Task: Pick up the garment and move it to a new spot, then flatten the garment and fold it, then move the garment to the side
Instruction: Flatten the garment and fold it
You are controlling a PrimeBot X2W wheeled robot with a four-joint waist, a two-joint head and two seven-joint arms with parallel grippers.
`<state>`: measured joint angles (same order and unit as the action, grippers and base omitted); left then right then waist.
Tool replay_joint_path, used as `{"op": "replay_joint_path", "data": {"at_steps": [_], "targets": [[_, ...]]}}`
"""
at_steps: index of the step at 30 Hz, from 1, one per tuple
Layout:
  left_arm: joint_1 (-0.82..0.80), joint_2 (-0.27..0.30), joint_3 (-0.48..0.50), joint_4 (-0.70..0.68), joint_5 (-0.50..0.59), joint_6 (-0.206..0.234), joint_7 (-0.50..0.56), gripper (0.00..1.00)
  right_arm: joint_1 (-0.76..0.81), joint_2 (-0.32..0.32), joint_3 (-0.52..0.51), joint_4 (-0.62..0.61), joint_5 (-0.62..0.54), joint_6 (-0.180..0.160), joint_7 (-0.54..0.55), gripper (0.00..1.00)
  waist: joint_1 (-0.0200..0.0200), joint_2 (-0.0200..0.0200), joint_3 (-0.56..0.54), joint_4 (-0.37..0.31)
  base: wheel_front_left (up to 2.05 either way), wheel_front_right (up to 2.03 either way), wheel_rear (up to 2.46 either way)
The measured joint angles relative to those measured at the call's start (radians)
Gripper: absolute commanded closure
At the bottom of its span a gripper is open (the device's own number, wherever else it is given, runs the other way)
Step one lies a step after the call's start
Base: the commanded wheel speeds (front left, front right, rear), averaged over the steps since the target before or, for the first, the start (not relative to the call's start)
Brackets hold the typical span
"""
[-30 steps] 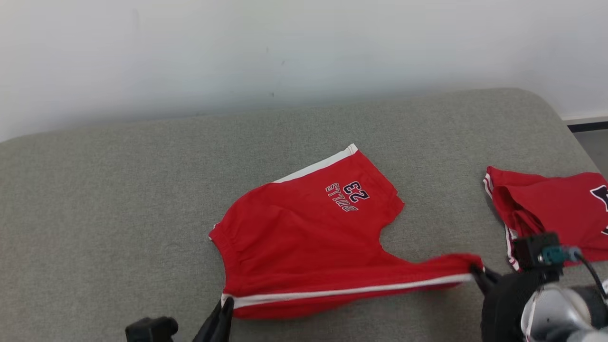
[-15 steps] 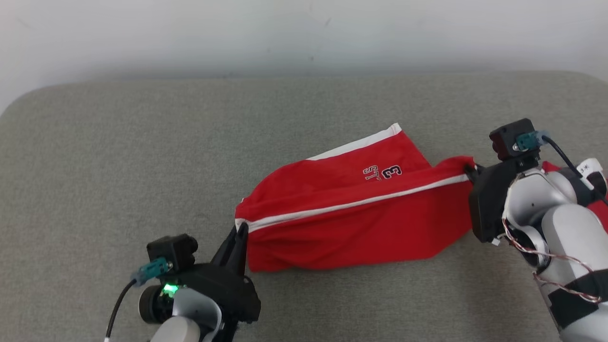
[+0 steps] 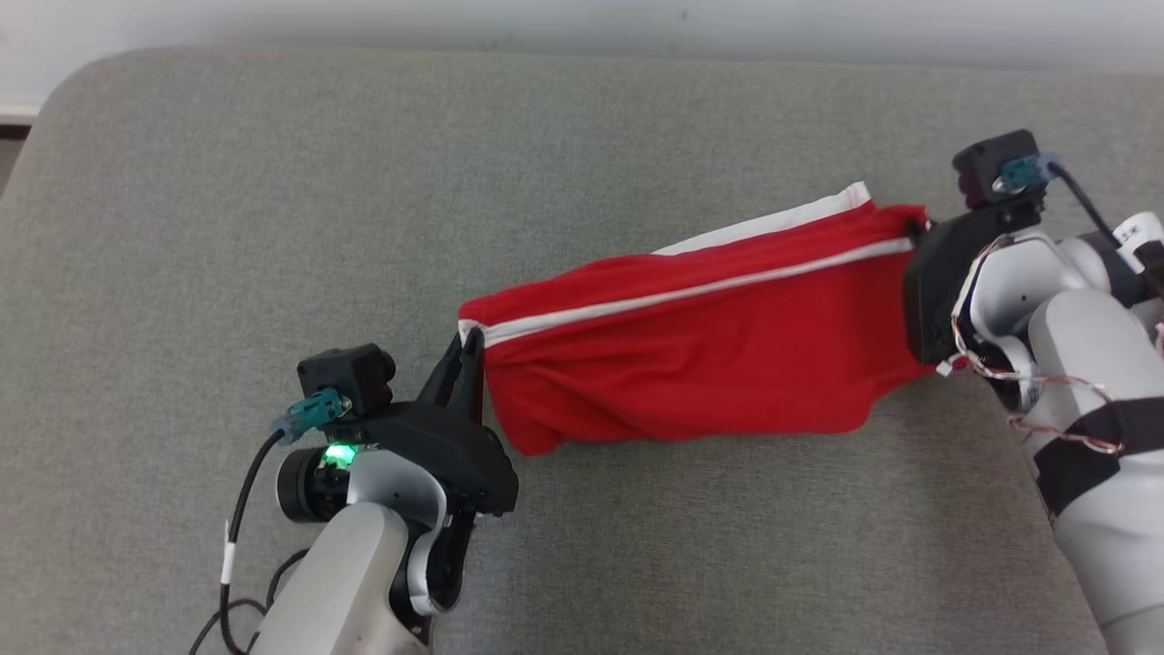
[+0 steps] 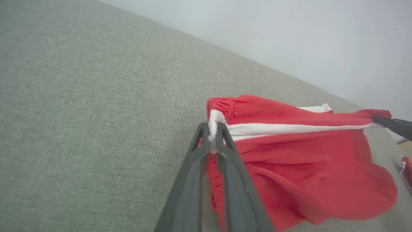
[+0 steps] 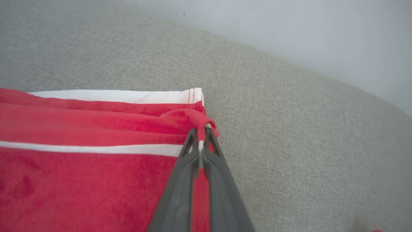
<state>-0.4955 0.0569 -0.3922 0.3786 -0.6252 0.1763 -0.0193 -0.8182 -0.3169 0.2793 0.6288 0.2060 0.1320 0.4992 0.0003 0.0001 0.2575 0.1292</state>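
Observation:
The garment (image 3: 700, 355) is a pair of red shorts with white side stripes, stretched between both grippers above the grey cushion. My left gripper (image 3: 467, 344) is shut on its waistband corner at the left end; the left wrist view shows the fingers pinching the white stripe of the garment (image 4: 289, 154) at the left gripper (image 4: 212, 135). My right gripper (image 3: 917, 235) is shut on the hem corner at the right end, and in the right wrist view the right gripper (image 5: 200, 135) clamps a bunched red edge of the garment (image 5: 90, 161). The lower half of the shorts hangs in loose folds.
The grey fabric cushion (image 3: 273, 227) spreads wide around the shorts, with its rounded far-left corner (image 3: 73, 82) and a pale wall behind. A sliver of another red cloth (image 4: 406, 167) shows at the right edge of the left wrist view.
The camera has tilted down and turned. Both grippers have carried the near edge of the shorts away over the rest, hiding the printed number; the second red garment has left the head view.

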Motion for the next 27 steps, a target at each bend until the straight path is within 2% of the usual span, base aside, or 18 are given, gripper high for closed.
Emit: {"op": "replay_joint_path", "data": {"at_steps": [1,2,3,11,15,19,21,27], "targets": [[-0.009,-0.001,-0.004,0.007,-0.002,0.001,-0.004,0.67,-0.012,0.007,-0.015,0.021,-0.006,0.000,-0.012,1.00,-0.0001,0.0000,0.007,0.004,0.00,0.00,0.00],[-0.017,-0.002,-0.006,0.011,-0.003,0.006,-0.007,0.19,-0.025,0.013,-0.025,0.036,-0.011,0.000,-0.033,0.60,-0.0001,0.0001,0.014,0.008,0.00,0.00,0.00],[-0.025,-0.004,-0.010,0.017,-0.007,0.009,-0.012,0.00,-0.038,0.019,-0.034,0.051,-0.019,0.000,-0.053,0.00,-0.0001,0.0001,0.020,0.012,0.00,0.00,0.00],[-0.046,-0.005,-0.017,0.035,-0.031,0.007,-0.116,0.00,-0.089,0.070,-0.075,0.143,-0.042,0.000,-0.249,0.00,-0.0002,0.0000,0.021,0.023,0.00,0.00,0.00],[-0.041,0.004,-0.004,0.037,-0.017,0.001,-0.192,0.00,-0.091,0.072,-0.093,0.197,-0.028,0.000,-0.289,0.00,-0.0002,0.0000,-0.004,0.021,0.00,0.00,0.00],[0.005,0.043,0.012,0.015,0.036,-0.011,-0.234,0.00,-0.084,0.070,-0.112,0.242,0.001,0.000,-0.292,0.00,-0.0004,0.0000,-0.037,0.018,0.00,0.00,0.00],[0.056,0.079,0.024,-0.036,0.114,-0.029,-0.241,0.00,-0.068,0.064,-0.142,0.277,0.032,0.000,-0.278,0.00,-0.0004,-0.0001,-0.063,0.015,0.00,0.00,0.00],[0.226,0.091,0.119,-0.195,0.273,-0.082,-0.242,0.00,-0.028,0.055,-0.173,0.331,0.058,0.000,-0.233,0.00,-0.0006,-0.0002,-0.106,0.012,0.00,0.00,0.00]]}}
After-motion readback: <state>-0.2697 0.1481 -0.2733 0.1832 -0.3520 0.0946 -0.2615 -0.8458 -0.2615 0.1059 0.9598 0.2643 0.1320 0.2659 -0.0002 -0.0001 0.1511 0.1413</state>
